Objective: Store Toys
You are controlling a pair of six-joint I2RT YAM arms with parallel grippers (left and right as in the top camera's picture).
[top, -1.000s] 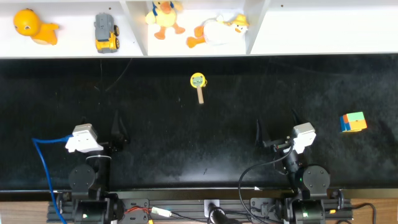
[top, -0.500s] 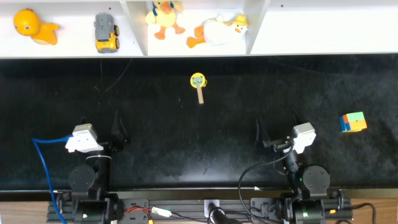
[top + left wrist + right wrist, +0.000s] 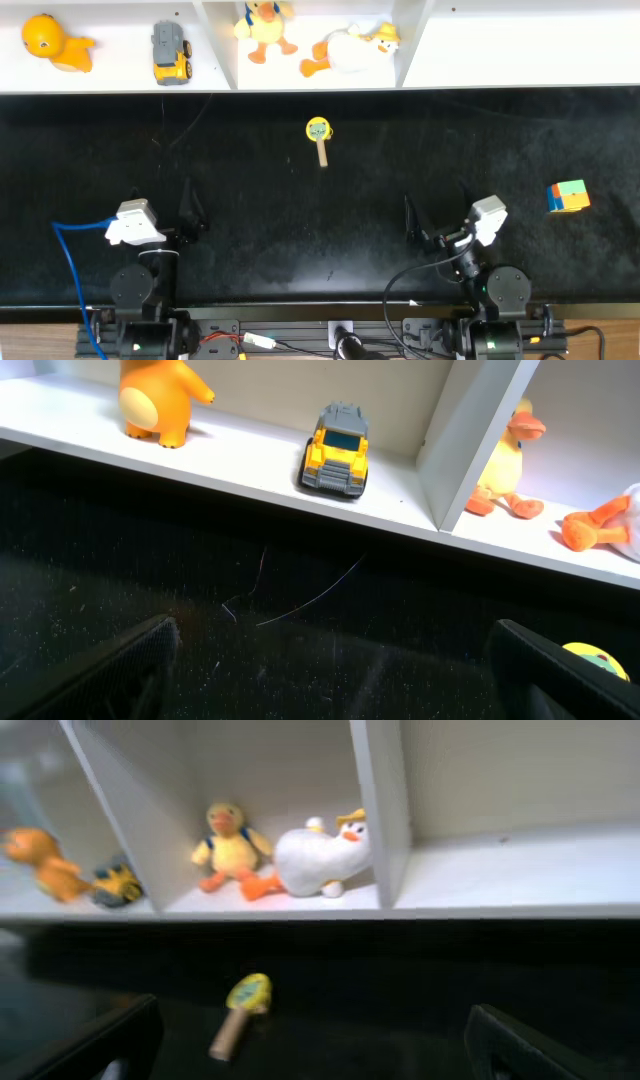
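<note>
Top view: right tool (image 3: 410,216) sits slightly further left than half second ago, fingers spread wide, holding nothing. Left tool (image 3: 190,208) unchanged, also wide, nothing held. Yellow stick toy (image 3: 319,138) lies on black worktop (image 3: 300,240) near shelf (image 3: 520,50), unmoved. Colour cube (image 3: 567,196) at worktop's right side, well apart from right tool, unmoved. Orange dinosaur-like figure, yellow truck (image 3: 170,52), yellow plush duck (image 3: 265,28), white plush duck (image 3: 352,48) sit in shelf compartments as before.
</note>
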